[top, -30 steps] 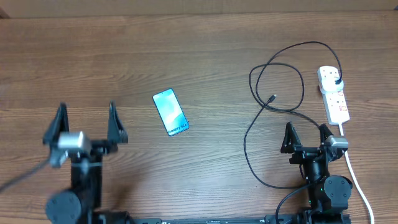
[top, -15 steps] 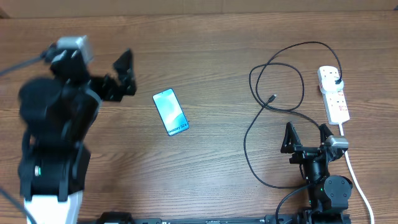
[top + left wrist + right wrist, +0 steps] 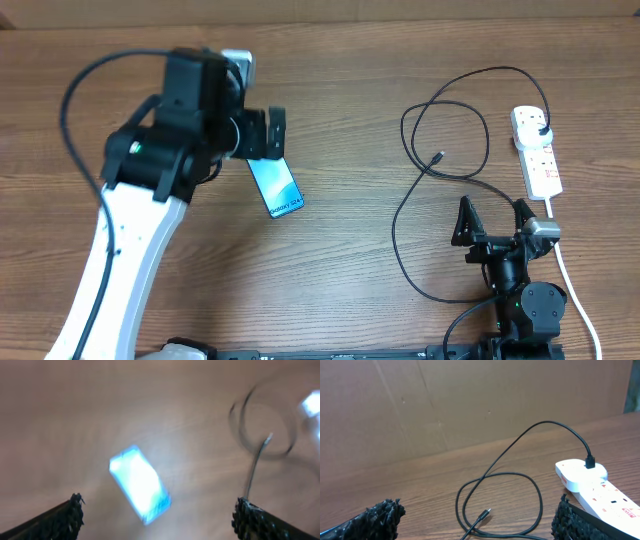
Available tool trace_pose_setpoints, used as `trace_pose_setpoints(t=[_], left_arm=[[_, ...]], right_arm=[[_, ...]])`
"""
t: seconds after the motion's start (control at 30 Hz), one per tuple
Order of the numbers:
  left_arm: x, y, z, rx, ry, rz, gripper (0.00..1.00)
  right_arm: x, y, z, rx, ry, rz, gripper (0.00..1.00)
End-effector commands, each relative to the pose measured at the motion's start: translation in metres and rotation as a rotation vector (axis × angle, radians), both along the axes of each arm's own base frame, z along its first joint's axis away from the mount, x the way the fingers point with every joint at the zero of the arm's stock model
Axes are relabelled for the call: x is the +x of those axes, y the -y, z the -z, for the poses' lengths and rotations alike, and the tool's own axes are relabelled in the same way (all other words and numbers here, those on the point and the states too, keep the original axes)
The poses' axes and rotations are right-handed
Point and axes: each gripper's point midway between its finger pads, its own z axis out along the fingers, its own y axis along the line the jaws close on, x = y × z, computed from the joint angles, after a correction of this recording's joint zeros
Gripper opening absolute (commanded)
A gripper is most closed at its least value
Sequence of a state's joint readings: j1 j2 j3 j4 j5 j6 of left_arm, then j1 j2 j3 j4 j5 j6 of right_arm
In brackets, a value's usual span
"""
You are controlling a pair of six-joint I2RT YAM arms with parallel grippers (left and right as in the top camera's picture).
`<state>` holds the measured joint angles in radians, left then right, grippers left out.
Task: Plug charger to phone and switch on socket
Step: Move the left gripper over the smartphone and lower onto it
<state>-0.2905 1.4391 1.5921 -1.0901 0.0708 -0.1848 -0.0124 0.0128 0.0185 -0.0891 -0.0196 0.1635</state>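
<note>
hovering above phone [image 3: 278, 188], left end effector [image 3: 160, 508] splayed

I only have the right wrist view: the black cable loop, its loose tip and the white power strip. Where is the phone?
Observer: The phone lies flat with its screen lit, well to the left of the charger tip.
Operator: Is the other arm anywhere near it?
Observer: Yes. The left gripper hovers over the phone's far end, jaws open and empty.
Operator: And where does my own arm sit on the table?
Observer: The right gripper is open near the table's front edge, touching nothing, with the socket ahead and to its right.
</note>
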Motion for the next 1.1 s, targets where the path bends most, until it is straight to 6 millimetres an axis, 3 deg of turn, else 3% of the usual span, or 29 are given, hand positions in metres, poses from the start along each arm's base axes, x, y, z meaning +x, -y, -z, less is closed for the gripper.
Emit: trace_pose_setpoints(t=[0.0, 0.13, 0.3, 0.53, 0.87, 1.07], left_arm=[[-0.002, 0.007, 0.031, 0.008, -0.129, 0.027, 1.00], [-0.001, 0.014, 0.065, -0.010, -0.267, -0.001, 1.00], [0.003, 0.016, 0.102, -0.081, -0.441, -0.248, 1.00], [0.015, -0.001, 0.153, 0.002, -0.537, -0.476, 1.00], [0.020, 0.003, 0.221, 0.064, -0.672, -0.492, 1.00], [0.021, 0.005, 0.247, 0.080, -0.713, -0.494, 1.00]], right_arm=[[0.000, 0.000, 0.001, -0.005, 0.005, -0.001, 1.00], [0.000, 0.000, 0.001, -0.005, 0.005, -0.001, 1.00], [0.000, 0.000, 0.001, -0.005, 0.006, -0.001, 1.00], [0.000, 0.000, 0.001, -0.005, 0.006, -0.001, 1.00], [0.000, 0.000, 0.001, -0.005, 0.005, -0.001, 1.00], [0.000, 0.000, 0.001, -0.005, 0.005, -0.001, 1.00]])
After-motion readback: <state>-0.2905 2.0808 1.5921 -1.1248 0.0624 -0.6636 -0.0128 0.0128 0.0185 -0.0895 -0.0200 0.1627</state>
